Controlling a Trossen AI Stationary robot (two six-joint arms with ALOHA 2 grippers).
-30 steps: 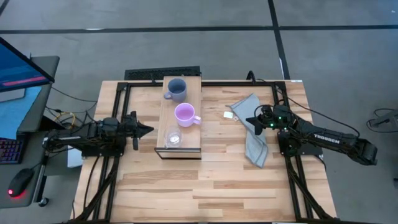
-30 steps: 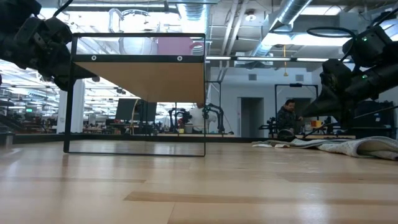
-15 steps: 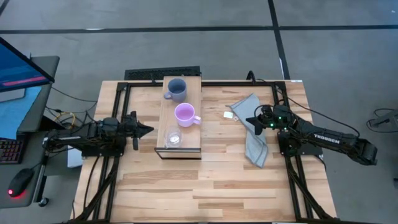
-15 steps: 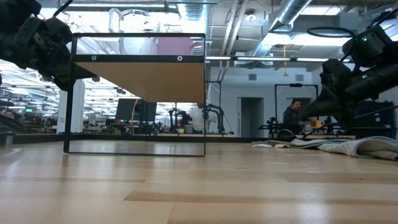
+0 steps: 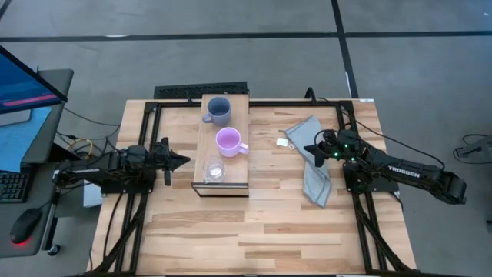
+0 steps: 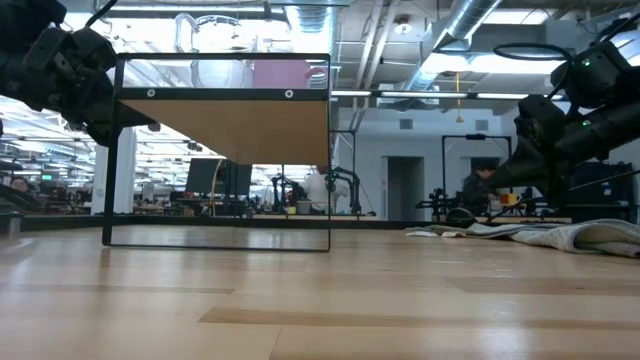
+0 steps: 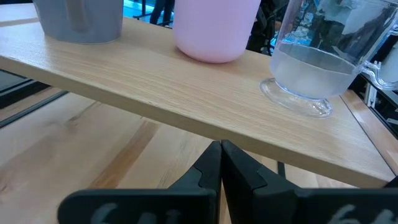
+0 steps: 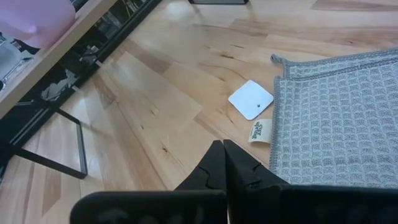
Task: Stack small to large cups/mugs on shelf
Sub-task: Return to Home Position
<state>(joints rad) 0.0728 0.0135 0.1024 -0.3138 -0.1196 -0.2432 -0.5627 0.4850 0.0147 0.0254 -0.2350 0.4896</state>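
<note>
Light wood makes up the biggest thing here, the slatted tabletop (image 5: 269, 223). On it stands the shelf (image 5: 238, 123), its long axis running from the table's far edge toward the near one, with the dark edge at the near end.

The left arm lies low along the table's left side. We see the left gripper (image 5: 181, 161) pointing at the shelf's long side, near it but apart. Its fingers are pressed together on nothing (the left wrist view shows the tips meeting). The right arm lies at the right side, and the right gripper (image 5: 307, 148) hangs over the grey cloth (image 5: 317, 177), aimed toward the shelf. Its fingers are likewise closed and empty.

The cloth lies rumpled between the right arm and the shelf.

Three vessels stand upright in a row along the shelf's length, none touching:
- The grey-blue mug (image 5: 218, 111) is at the far end, handle toward the left arm's side.
- The lilac mug (image 5: 229, 141) is in the middle, handle toward the right arm's side.
- The clear cup (image 5: 214, 171) is at the near end.

A small white card (image 5: 283, 142) lies just beside the cloth.
</note>
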